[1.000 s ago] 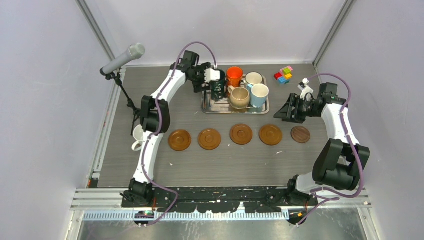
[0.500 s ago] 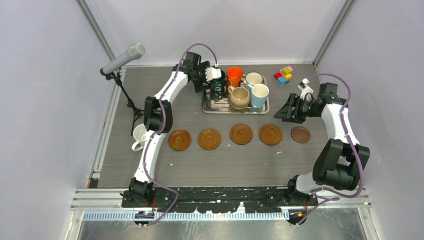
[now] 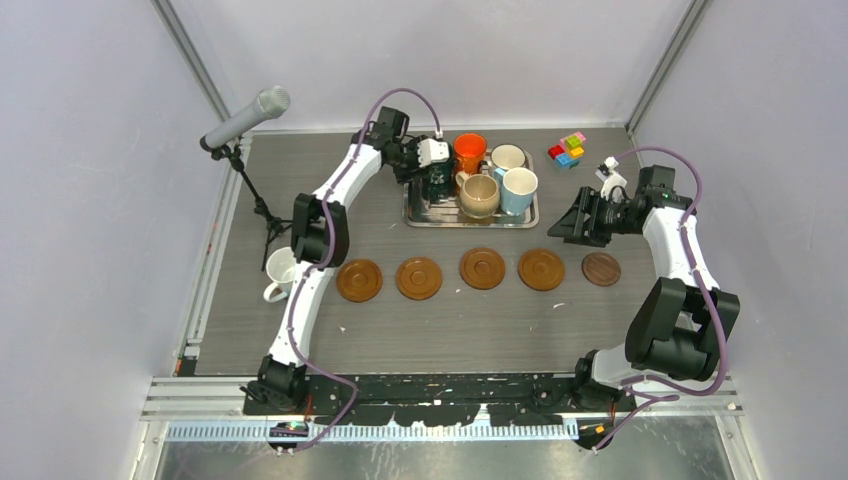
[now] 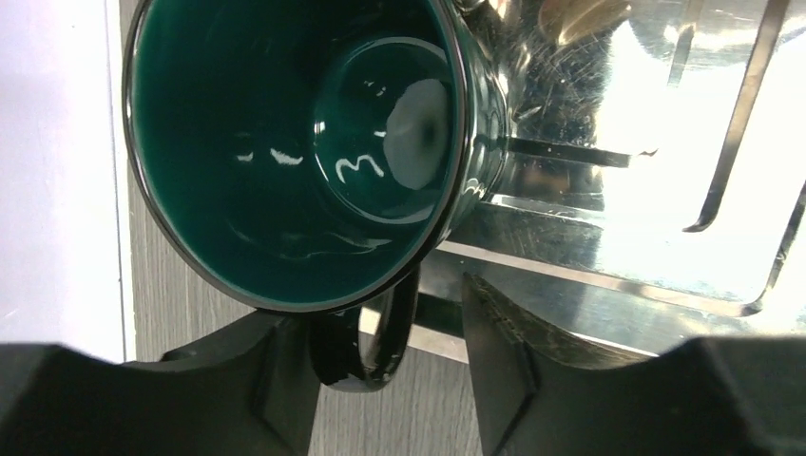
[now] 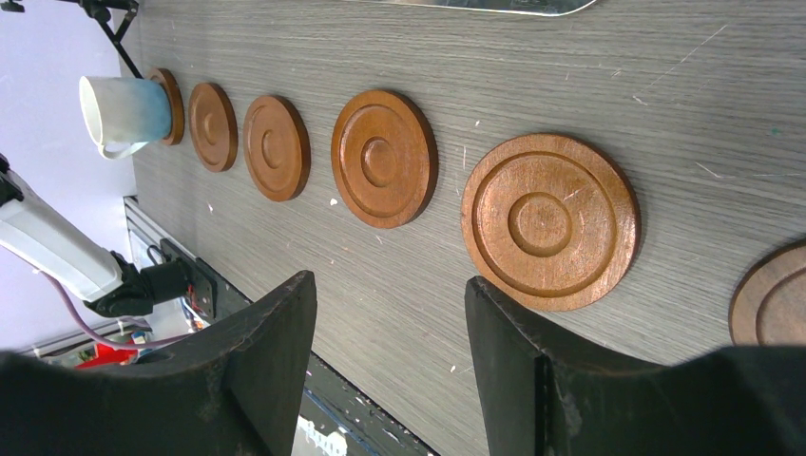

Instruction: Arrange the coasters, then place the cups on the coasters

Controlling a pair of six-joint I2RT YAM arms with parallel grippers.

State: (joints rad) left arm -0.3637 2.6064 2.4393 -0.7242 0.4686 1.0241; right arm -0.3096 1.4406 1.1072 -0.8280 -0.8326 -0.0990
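Grey wood-grain table (image 3: 450, 330) bears a rectangular silver tray (image 3: 470, 217) at the back. At its left end, the left gripper (image 4: 385, 318) straddles the dark green ceramic mug (image 4: 285, 142) handle, jaws not yet clamped. Farther right, the right gripper (image 5: 390, 294) hangs open over the row of round brown wooden coasters (image 3: 482, 268).

The grey wood-grain table (image 3: 450, 330) bore a silver tray (image 3: 430, 216) toward the back, coloured blocks (image 3: 567, 150) in the far right corner and a microphone stand (image 3: 262, 212) at the left. Brown coasters (image 3: 483, 268) lay in a row across its middle, with the darkest coaster (image 3: 601, 269) rightmost.
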